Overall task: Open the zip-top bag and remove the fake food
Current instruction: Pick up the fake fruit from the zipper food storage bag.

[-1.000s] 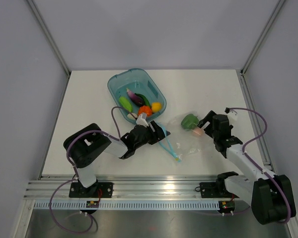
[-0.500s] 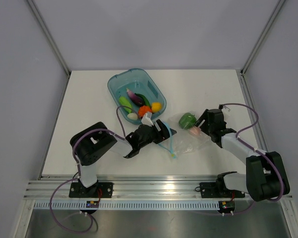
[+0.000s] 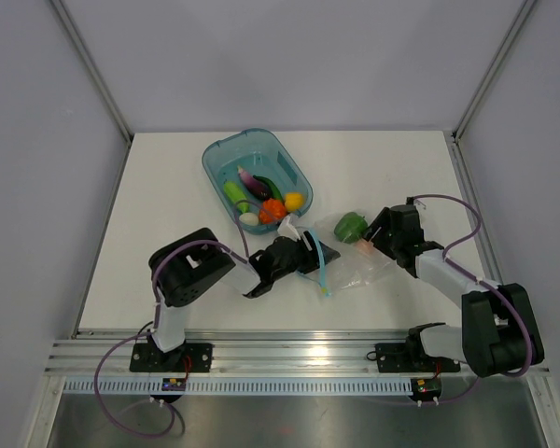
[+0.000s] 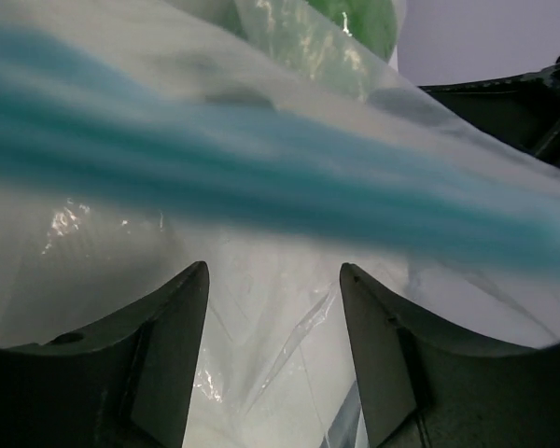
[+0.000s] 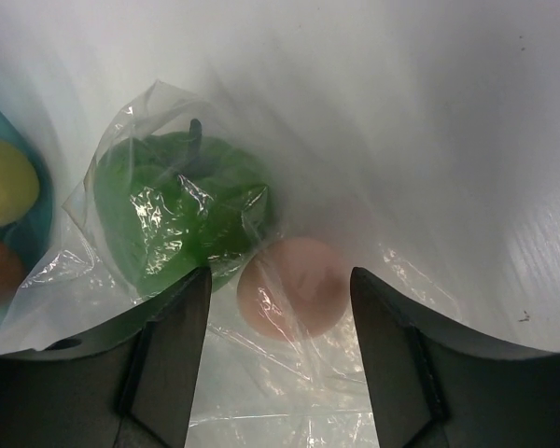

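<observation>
Left tool (image 4: pixel 273 273): The jaws are held apart and nothing is pinched. Only crinkled clear film of the zip-top bag (image 4: pixel 280 383) is seen in the gap between the fingers (image 4: pixel 159 373).
Zip strip (image 4: pixel 261 177): A blurred light blue band is seen crossing over the left tool's fingers, behind their tips, and whether it is touched cannot be told. From above it is seen as a thin teal line at the bag's left side, running toward the near edge of the desk (image 3: pixel 168 187).
Right tool (image 5: pixel 280 276): The jaws are held apart and set on either side of the pinkish piece (image 5: pixel 291 285). The piece is closely bracketed, but no clamping is shown.
Pinkish piece: It is kept under the bag's film, just beside the green pepper (image 5: pixel 177 205).
Green pepper: It is wrapped in the clear film at the bag's far end, on the side toward the tub (image 3: pixel 219 159).
Zip-top bag: It is laid on the desk right of the middle, nearer the near edge than the far one, between the two tools.
Tub: A translucent teal tub is set in the far half of the desk, a little left of the middle.
Tub contents: An eggplant (image 3: pixel 252 180), a cucumber (image 3: pixel 235 196), an orange-red piece (image 3: pixel 271 210), a lemon (image 3: pixel 294 200) and a whitish piece (image 3: pixel 249 218) are gathered toward its near end.
</observation>
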